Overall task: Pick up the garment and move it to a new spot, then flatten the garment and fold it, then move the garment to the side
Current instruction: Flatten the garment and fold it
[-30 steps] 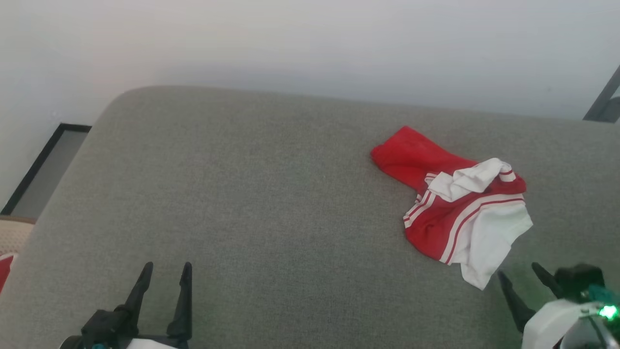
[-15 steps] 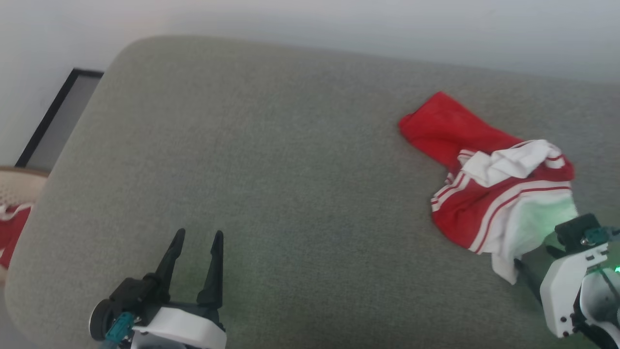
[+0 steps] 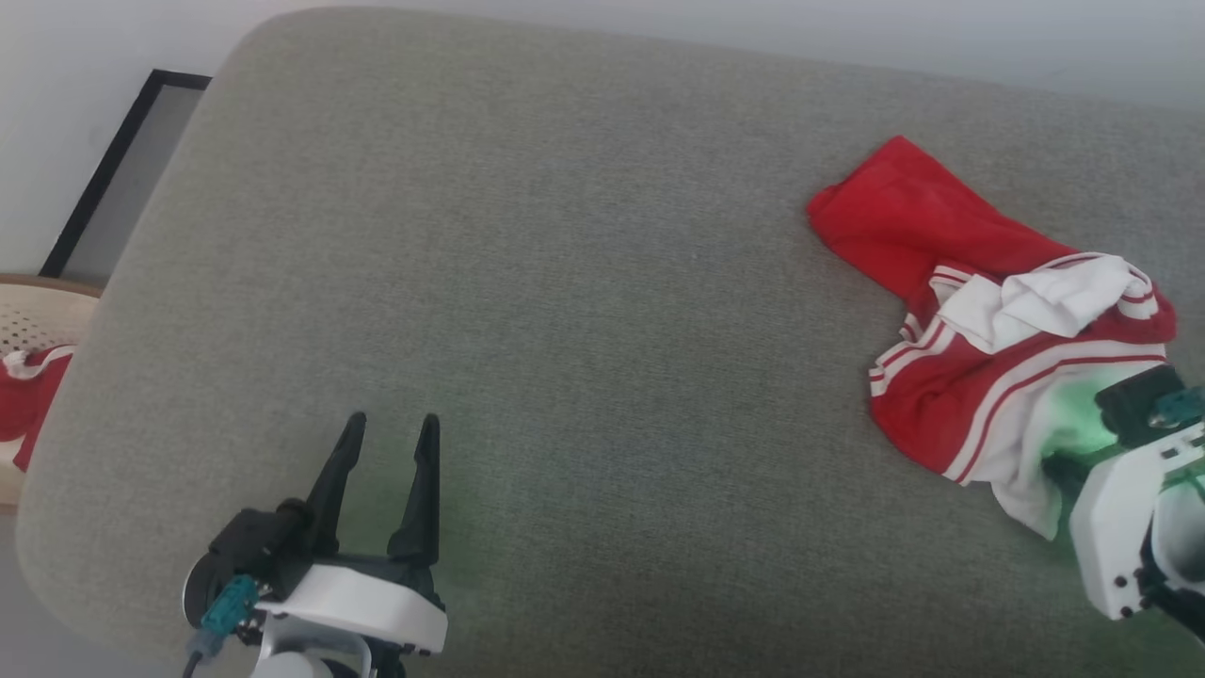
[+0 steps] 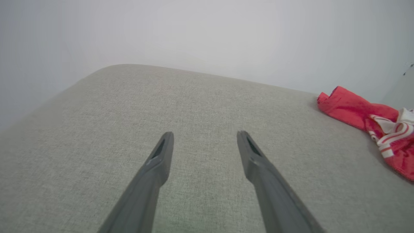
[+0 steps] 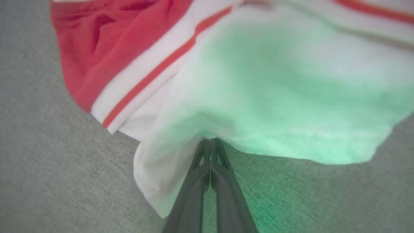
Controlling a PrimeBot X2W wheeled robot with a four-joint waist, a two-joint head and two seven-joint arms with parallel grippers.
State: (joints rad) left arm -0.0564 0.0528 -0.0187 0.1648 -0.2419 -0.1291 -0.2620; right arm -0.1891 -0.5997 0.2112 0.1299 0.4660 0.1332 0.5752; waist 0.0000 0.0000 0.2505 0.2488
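Observation:
The garment [image 3: 951, 414] lies crumpled on the right of the grey cushion, red with white panels and striped trim. It also shows at the right edge of the left wrist view [image 4: 349, 108]. My right gripper [image 3: 1062, 471] is at its near white panel, lit green by the wrist's light. In the right wrist view, the right gripper [image 5: 211, 140] has its fingers pressed together, tips at the hem of the white panel of the garment [image 5: 258, 81], pinching its edge. My left gripper [image 3: 393, 421] hovers open over bare cushion at the lower left, nothing between its fingers [image 4: 205, 134].
A wide grey fabric cushion [image 3: 565, 282] carries everything, with a rounded far-left corner and a pale wall behind. Off its left edge stand a dark-framed panel [image 3: 122, 160] and a wicker basket [image 3: 38, 320] holding red cloth [image 3: 24, 400].
The head camera has tilted down and shifted. My right gripper has moved in to the garment's white hem and shut there. The left gripper stays open.

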